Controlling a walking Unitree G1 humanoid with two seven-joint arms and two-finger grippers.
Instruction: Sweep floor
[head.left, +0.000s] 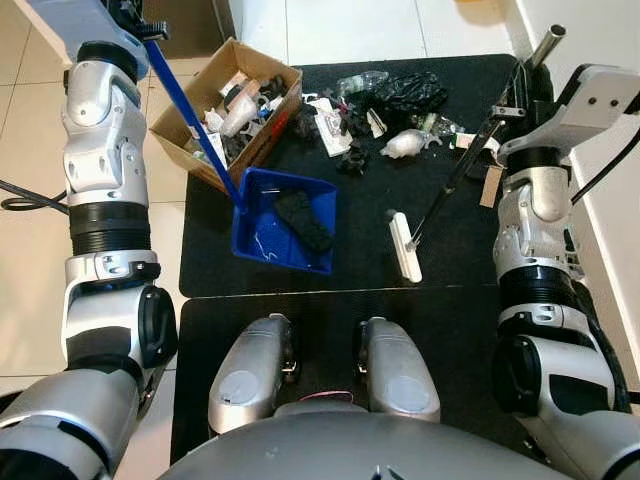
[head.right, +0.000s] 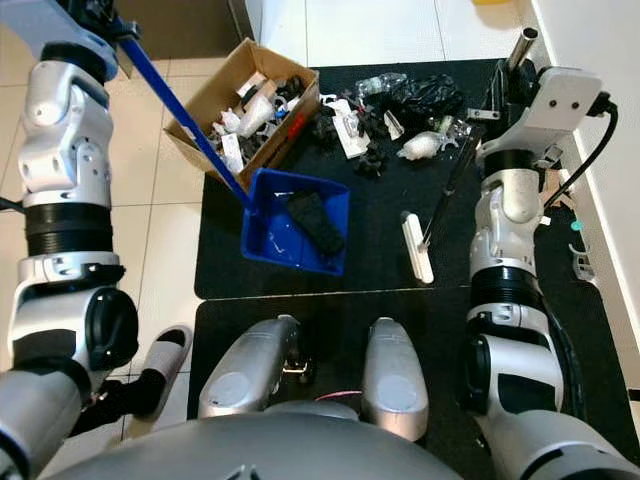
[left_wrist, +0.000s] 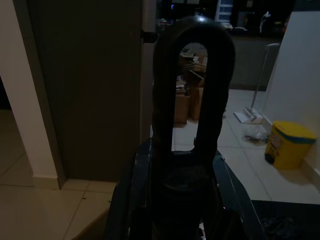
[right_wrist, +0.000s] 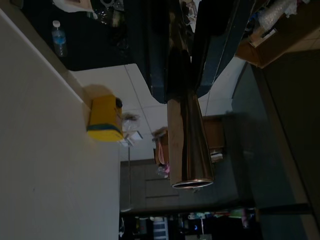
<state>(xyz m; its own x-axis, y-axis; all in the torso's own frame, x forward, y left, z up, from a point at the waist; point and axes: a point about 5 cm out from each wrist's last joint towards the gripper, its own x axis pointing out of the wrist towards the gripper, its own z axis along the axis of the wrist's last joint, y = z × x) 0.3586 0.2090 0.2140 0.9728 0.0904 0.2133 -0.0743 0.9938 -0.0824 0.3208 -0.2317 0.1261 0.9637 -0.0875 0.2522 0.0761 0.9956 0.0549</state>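
Observation:
A blue dustpan (head.left: 268, 240) rests on the black mat (head.left: 450, 250) with a black piece of trash (head.left: 303, 220) lying in it. Its long blue handle (head.left: 190, 115) rises to the upper left, where my left gripper (head.left: 133, 18) is shut on it; the left wrist view has the handle's dark loop (left_wrist: 194, 100) between the fingers. My right gripper (head.left: 528, 88) is shut on the broom's metal pole (right_wrist: 187, 145). The pole (head.left: 455, 180) slants down to a white broom head (head.left: 405, 247) on the mat, right of the dustpan. Loose trash (head.left: 385, 110) lies scattered on the mat beyond it.
An open cardboard box (head.left: 232, 112) full of rubbish stands behind the dustpan at the mat's left edge. A white wall (head.left: 612, 200) runs close along my right. A yellow bin (left_wrist: 290, 145) stands farther off. A slipper (head.right: 165, 362) lies by my left leg on the tiles.

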